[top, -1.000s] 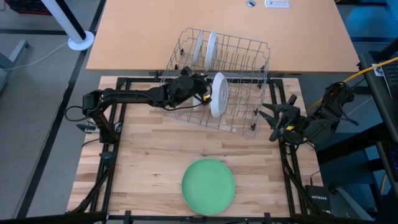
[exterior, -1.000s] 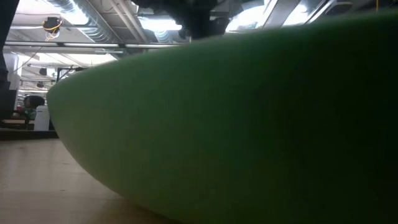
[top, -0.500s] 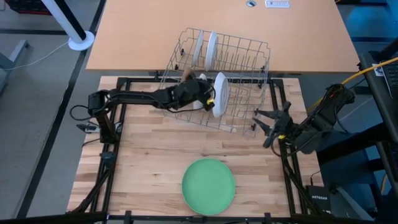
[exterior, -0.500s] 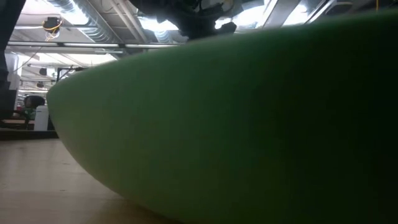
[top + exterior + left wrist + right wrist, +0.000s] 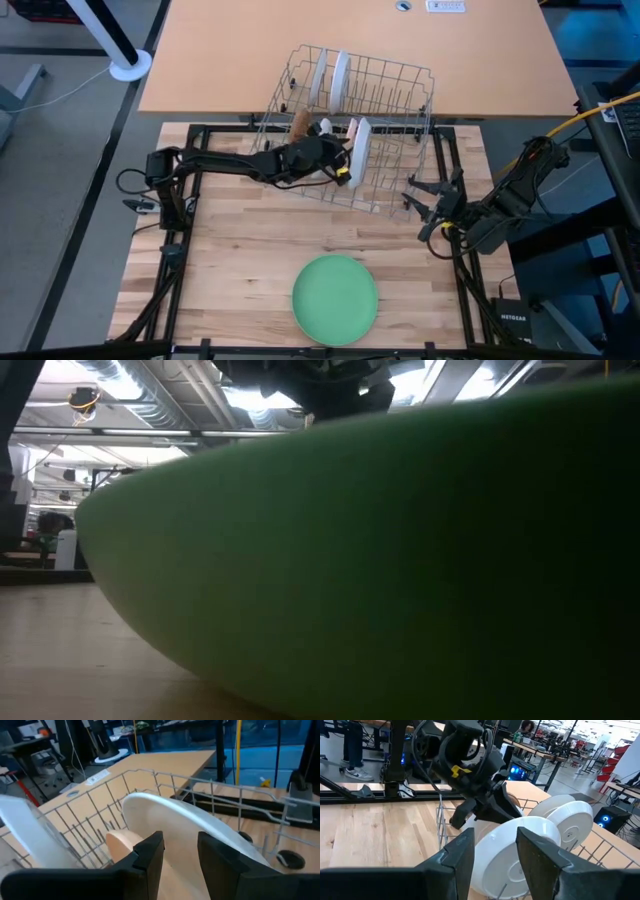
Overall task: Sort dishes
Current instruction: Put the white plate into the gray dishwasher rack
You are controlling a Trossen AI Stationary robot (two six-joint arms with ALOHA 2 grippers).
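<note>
White plate [image 5: 359, 152] on edge inside the wire rack [image 5: 390, 110], with the left gripper [image 5: 343, 165] part open at its face; a tan plate [image 5: 122, 846] stands just beside it. Right gripper [image 5: 428, 203], fingers spread, hovers beside the rack. Green plate [image 5: 335, 299] lies flat, well apart.

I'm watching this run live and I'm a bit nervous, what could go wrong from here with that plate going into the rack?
1. The left hand is part open beside a white plate on edge among the wire rack tines; if off a slot, the plate may tip against the tan plate beside it.
2. The rack sits skewed across the table edge, so pushing could shift it.
3. The right hand hovers open near the rack corner and might snag it.
</note>
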